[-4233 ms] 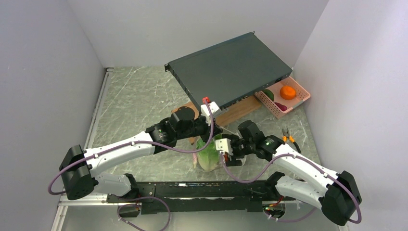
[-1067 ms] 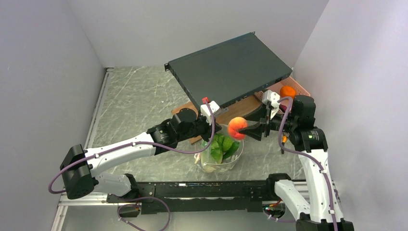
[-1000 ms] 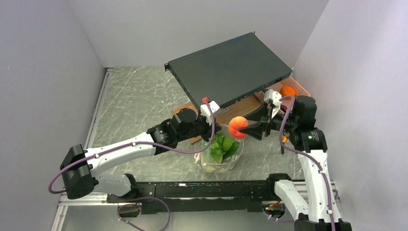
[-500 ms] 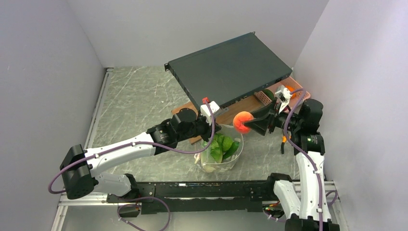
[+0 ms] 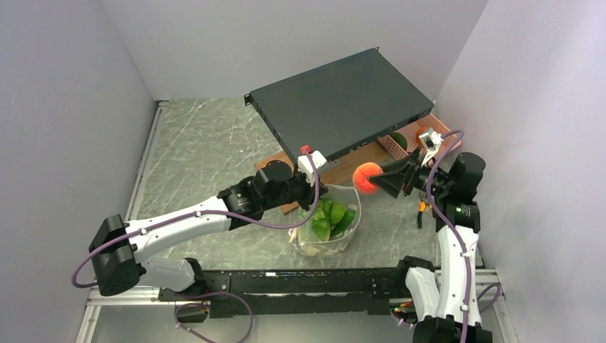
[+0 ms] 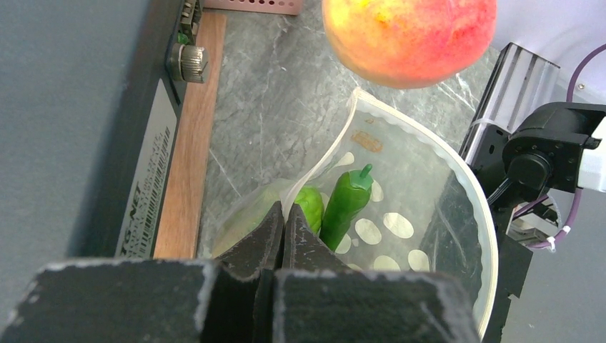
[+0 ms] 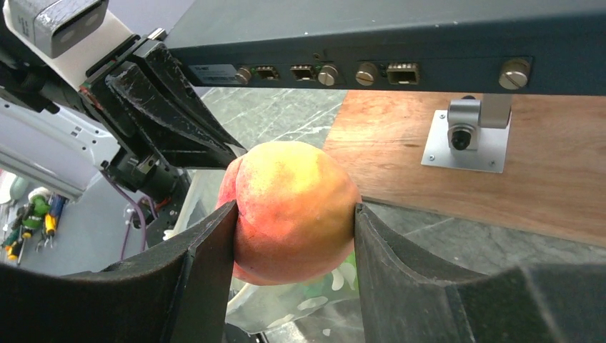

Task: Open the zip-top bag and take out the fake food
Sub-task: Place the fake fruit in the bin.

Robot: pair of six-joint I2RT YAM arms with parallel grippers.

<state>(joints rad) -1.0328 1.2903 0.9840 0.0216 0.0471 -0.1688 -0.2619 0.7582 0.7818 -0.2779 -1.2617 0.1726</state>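
Note:
The clear zip-top bag [image 5: 336,232] stands open near the table's front, with green leafy and pepper pieces [image 5: 330,218] inside. My left gripper [image 5: 309,199] is shut on the bag's back rim; a green pepper [image 6: 345,204] shows in the bag. My right gripper [image 5: 376,182] is shut on an orange-red toy peach [image 5: 366,177], held in the air right of and above the bag's mouth. The peach also shows in the right wrist view [image 7: 293,211] and at the top of the left wrist view [image 6: 407,36].
A dark flat rack unit [image 5: 343,103] rests tilted on a wooden board [image 5: 354,166] behind the bag. A pink lattice basket [image 5: 400,150] with an orange [image 5: 423,132] and green pieces stands at back right. Orange-handled pliers [image 5: 421,209] lie under the right arm.
My right gripper took the peach out of the bag and has carried it up and to the right, toward the basket. The left gripper keeps holding the bag's rim.

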